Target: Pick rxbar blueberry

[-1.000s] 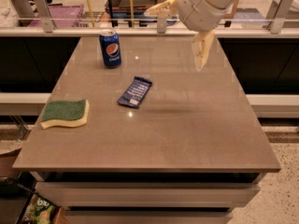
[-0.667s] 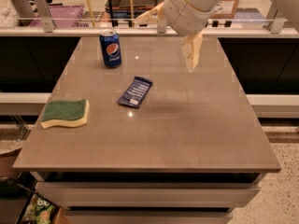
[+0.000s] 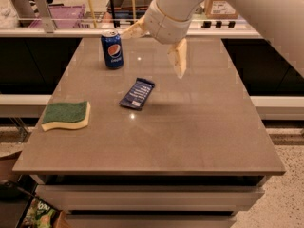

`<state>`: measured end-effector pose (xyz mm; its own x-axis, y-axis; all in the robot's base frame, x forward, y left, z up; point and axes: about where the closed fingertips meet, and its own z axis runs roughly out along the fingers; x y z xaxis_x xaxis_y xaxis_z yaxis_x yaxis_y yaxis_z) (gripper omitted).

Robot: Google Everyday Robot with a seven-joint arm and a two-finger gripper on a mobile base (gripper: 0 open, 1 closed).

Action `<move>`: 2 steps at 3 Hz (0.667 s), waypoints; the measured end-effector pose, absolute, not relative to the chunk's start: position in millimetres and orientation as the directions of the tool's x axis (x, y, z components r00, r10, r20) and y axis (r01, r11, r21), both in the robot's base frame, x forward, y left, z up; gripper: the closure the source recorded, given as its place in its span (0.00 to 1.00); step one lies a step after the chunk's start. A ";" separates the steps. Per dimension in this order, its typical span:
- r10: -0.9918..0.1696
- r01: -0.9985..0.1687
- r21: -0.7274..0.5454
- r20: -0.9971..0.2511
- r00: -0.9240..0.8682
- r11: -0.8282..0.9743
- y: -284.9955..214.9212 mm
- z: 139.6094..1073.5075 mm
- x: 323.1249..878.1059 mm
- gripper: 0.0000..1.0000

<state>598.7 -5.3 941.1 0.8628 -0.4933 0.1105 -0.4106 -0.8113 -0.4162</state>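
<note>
Rxbar blueberry (image 3: 137, 93): lies flat on the table (image 3: 199, 132), a little left of centre and in the far half. Dark navy wrapper, pale lettering face up. Long axis runs diagonally, far end angled to the right, near end to the left. Nothing touches it.

Gripper (image 3: 153, 51): in the air above the far part of the table, beyond the bar and slightly to its right. Jaws released and spread wide, holding nothing. One pale finger (image 3: 179, 57) points down toward the tabletop, its tip clear of the surface; the other reaches out sideways to the left, toward the top of the can. The thick white arm (image 3: 175, 7) comes in from the upper right.

Pepsi can (image 3: 112, 49): upright near the far left edge, behind the bar and well apart from it.

Sponge (image 3: 66, 115): green scouring face up over a yellow body, flat near the left edge, to the left of the bar and closer to the camera.

Tabletop: grey-brown, glossy, with small light reflections.
</note>
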 end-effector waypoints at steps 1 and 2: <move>-0.451 -0.371 -0.388 0.138 0.882 -0.844 9.8 924.0 601.3 0.00; -0.416 -0.343 -0.359 0.148 0.897 -0.868 18.1 901.4 604.9 0.00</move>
